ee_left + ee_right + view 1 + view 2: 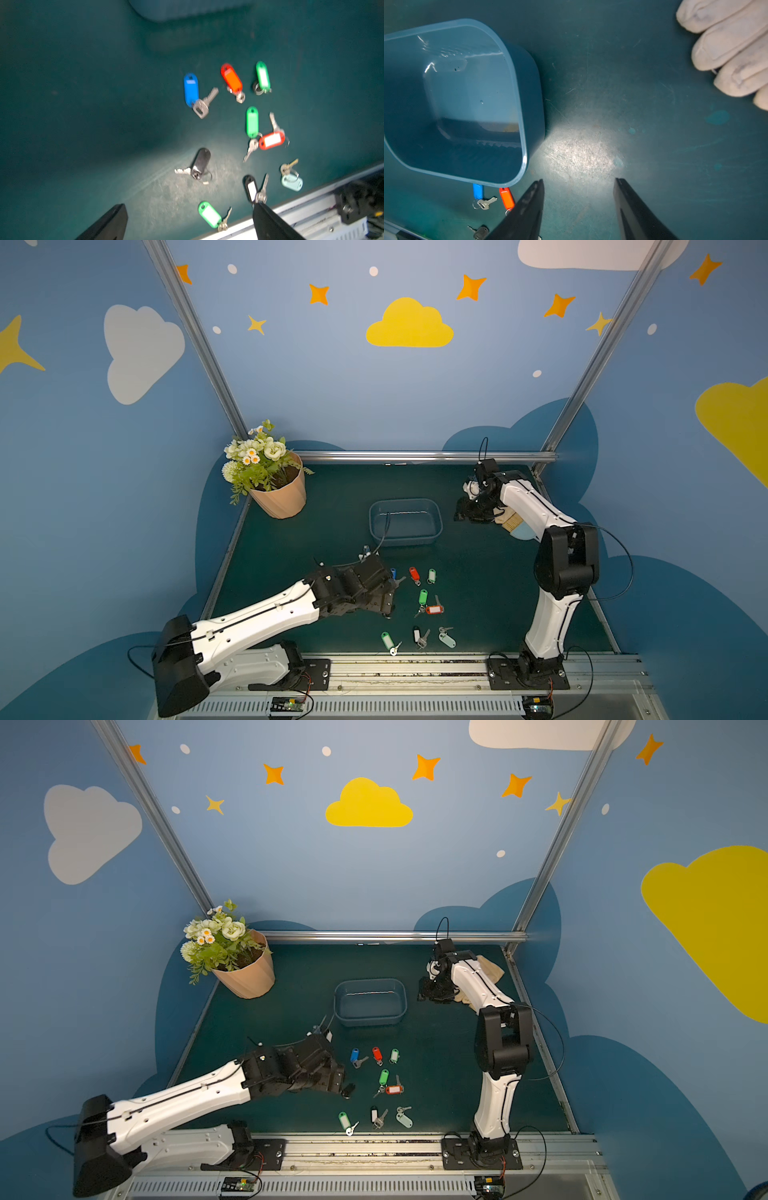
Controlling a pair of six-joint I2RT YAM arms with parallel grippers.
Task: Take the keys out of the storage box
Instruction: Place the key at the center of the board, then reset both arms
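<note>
Nine keys (252, 122) are counted, and every one of them is seen on the dark green desk (478, 580), spread between the storage box (405, 501) and the front rail (415, 659). Sorted by colour, there are one blue tag (191, 89), two red tags (231, 78), three green tags (262, 75), two black tags (200, 161) and one pale mint tag (292, 182). A row of three is laid nearest the box (blue, red, green). A green and a red are found close together in the middle, seemingly touching. Three more are strung out just beside the rail: green, black with a white label, and mint. The ninth, the plain black one, is seen lying right at the tip of the left arm.

One storage box is on the desk, and its floor is shown bare in the right wrist view. A second container is noted at the back left corner, a single peach flower pot (282, 497) filled with soil and white flowers.

The left gripper (189, 205) is held well above the keys with its jaws spread wide and nothing between them (the left wrist view is somewhat blurred). The right gripper (579, 180) is held just beside the right end of the box. Its jaws are parted a moderate way over bare desk, and nothing is gripped. One white glove (726, 47) is seen lying further out on that side.
</note>
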